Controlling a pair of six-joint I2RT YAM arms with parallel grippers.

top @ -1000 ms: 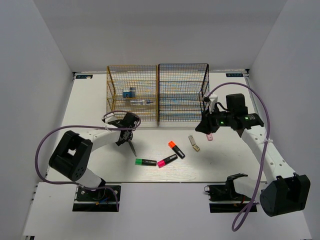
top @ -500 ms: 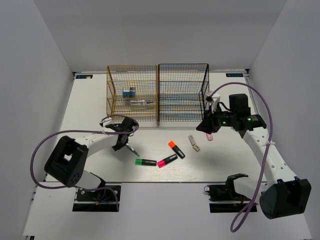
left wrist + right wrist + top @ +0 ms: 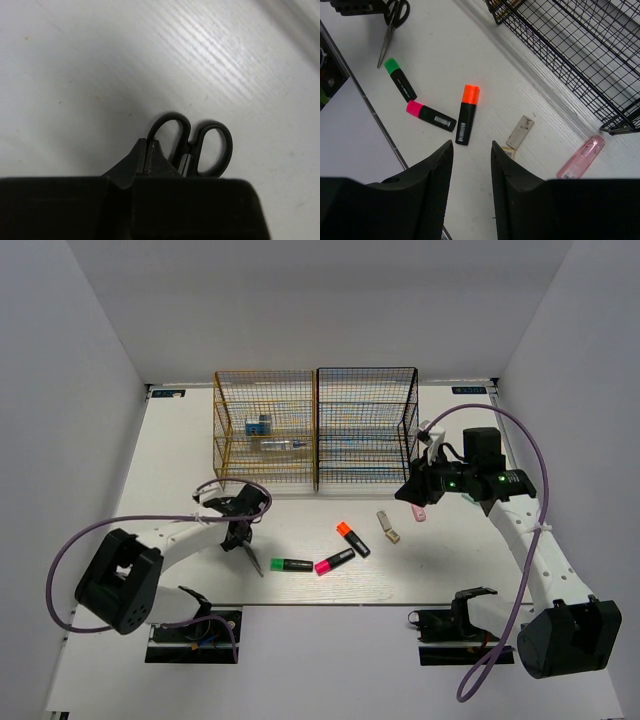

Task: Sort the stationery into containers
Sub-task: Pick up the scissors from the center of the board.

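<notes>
left gripper (image 3: 240,532): low over the table's left side, clamped all the way, fingertips (image 3: 149,156) pressed together. it's right up against the handle end of the scissors, can't tell if it's actually pinching any of it
scissors (image 3: 191,146): flat on the table, black loops just past those fingertips, blades pointing toward the near edge
yellow rack (image 3: 232,430): at the back, a blue thing (image 3: 260,424) sitting on a shelf inside
green highlighter (image 3: 291,564): on the table, near front
pink highlighter (image 3: 335,562): just beside the green one
orange highlighter (image 3: 352,538): next to the pink one's black end
black rack (image 3: 367,425): touching the yellow one's right side
beige piece (image 3: 389,527): loose, in front of the black rack
right gripper (image 3: 471,144): hovering, jaws partly apart, holding nothing
pink piece (image 3: 420,513): on the table by the black rack's front corner
</notes>
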